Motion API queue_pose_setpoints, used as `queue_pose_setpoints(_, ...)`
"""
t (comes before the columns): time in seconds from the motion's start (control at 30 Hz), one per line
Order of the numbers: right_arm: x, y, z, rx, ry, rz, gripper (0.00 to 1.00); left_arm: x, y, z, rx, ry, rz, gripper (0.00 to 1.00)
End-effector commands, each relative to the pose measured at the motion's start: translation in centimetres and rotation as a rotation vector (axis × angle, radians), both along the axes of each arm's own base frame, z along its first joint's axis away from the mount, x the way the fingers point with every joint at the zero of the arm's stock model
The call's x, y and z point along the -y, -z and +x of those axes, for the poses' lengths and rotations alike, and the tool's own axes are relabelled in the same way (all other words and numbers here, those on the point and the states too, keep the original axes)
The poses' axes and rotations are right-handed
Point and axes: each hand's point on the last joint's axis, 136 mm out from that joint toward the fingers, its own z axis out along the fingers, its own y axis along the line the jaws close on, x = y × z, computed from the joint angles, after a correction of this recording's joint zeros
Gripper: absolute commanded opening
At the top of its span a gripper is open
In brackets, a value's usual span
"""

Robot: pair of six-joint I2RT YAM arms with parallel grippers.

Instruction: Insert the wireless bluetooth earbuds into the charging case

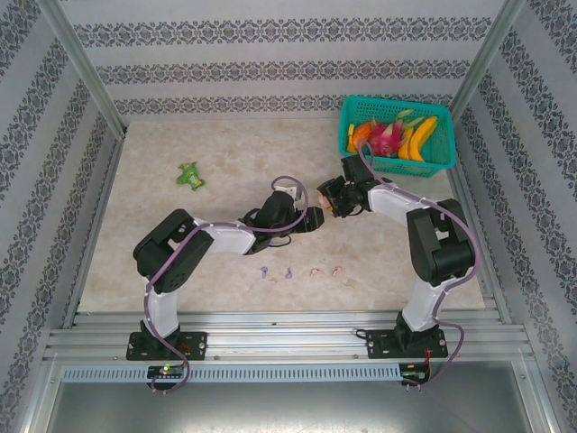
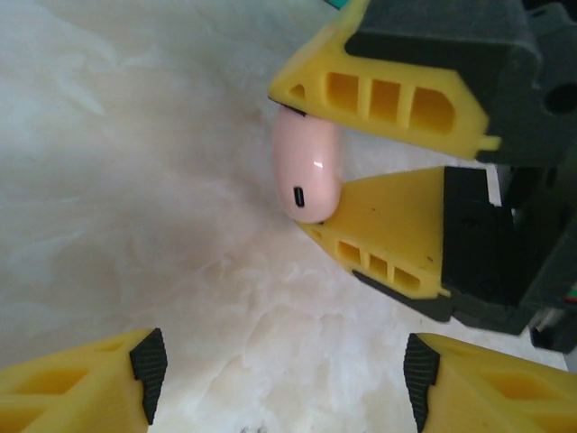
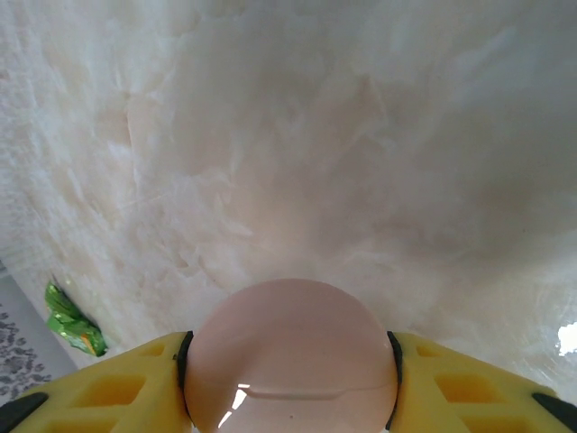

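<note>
A pale pink round charging case (image 3: 290, 356) sits closed between my right gripper's (image 3: 290, 372) pads, held above the table. In the left wrist view the same case (image 2: 306, 176) shows edge-on with its charging port facing me, clamped by the right gripper's yellow fingers (image 2: 388, 99). My left gripper (image 2: 284, 370) is open with only bare table between its pads, just short of the case. Seen from above, both grippers (image 1: 313, 217) (image 1: 330, 203) meet tip to tip mid-table. Two purple earbuds (image 1: 263, 271) (image 1: 289, 273) and two pink earbuds (image 1: 315, 270) (image 1: 337, 270) lie in a row nearer the arm bases.
A teal basket (image 1: 444, 153) of fruit stands at the back right corner. A green wrapped packet (image 1: 190, 175) lies at the back left, also visible low left in the right wrist view (image 3: 72, 325). Patterned walls and metal posts enclose the marbled table (image 1: 225, 153).
</note>
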Motion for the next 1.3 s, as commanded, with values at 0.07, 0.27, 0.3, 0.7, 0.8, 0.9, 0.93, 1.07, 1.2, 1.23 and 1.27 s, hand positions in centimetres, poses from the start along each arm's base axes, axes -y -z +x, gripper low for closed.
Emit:
queue_pose_setpoints(0.07,0.2,-1.6,-0.2,0.015,0.029,0.061,0.42,1.6,-2.4,1.9,0.103,-0.044,-0.09,0.66)
queue_pose_setpoints(0.27,0.0,-1.9,-0.5,0.014,0.034,0.09,0.42,1.7,-2.0,2.9,0.109,-0.089,-0.122,0.62)
queue_pose_setpoints(0.3,-0.1,-2.0,-0.6,0.013,0.034,0.092,0.42,1.7,-1.9,3.0,0.111,-0.095,-0.126,0.61)
queue_pose_setpoints(0.7,-0.5,-1.9,-1.4,0.009,0.039,0.124,0.42,2.6,-1.4,4.4,0.106,-0.128,-0.178,0.54)
queue_pose_setpoints(0.8,-0.9,-1.9,-1.4,0.009,0.038,0.135,0.42,2.7,-1.3,4.4,0.104,-0.128,-0.186,0.53)
queue_pose_setpoints(0.9,-1.3,-1.8,-1.4,0.008,0.033,0.14,0.42,2.7,-1.3,4.5,0.107,-0.131,-0.187,0.51)
queue_pose_setpoints(0.93,-1.4,-1.8,-1.4,0.007,0.033,0.142,0.42,2.7,-1.3,4.5,0.106,-0.131,-0.188,0.51)
queue_pose_setpoints(1.07,-1.9,-1.7,-1.5,0.003,0.031,0.15,0.42,2.8,-1.5,4.5,0.111,-0.129,-0.191,0.48)
queue_pose_setpoints(1.2,-2.2,-1.6,-1.5,0.0,0.03,0.158,0.42,2.8,-1.5,4.6,0.114,-0.131,-0.192,0.44)
queue_pose_setpoints(1.23,-2.2,-1.5,-1.5,-0.002,0.031,0.159,0.42,2.7,-1.4,4.6,0.112,-0.134,-0.19,0.43)
queue_pose_setpoints(1.27,-2.3,-1.5,-1.6,-0.003,0.031,0.161,0.42,2.7,-1.4,4.6,0.113,-0.135,-0.192,0.41)
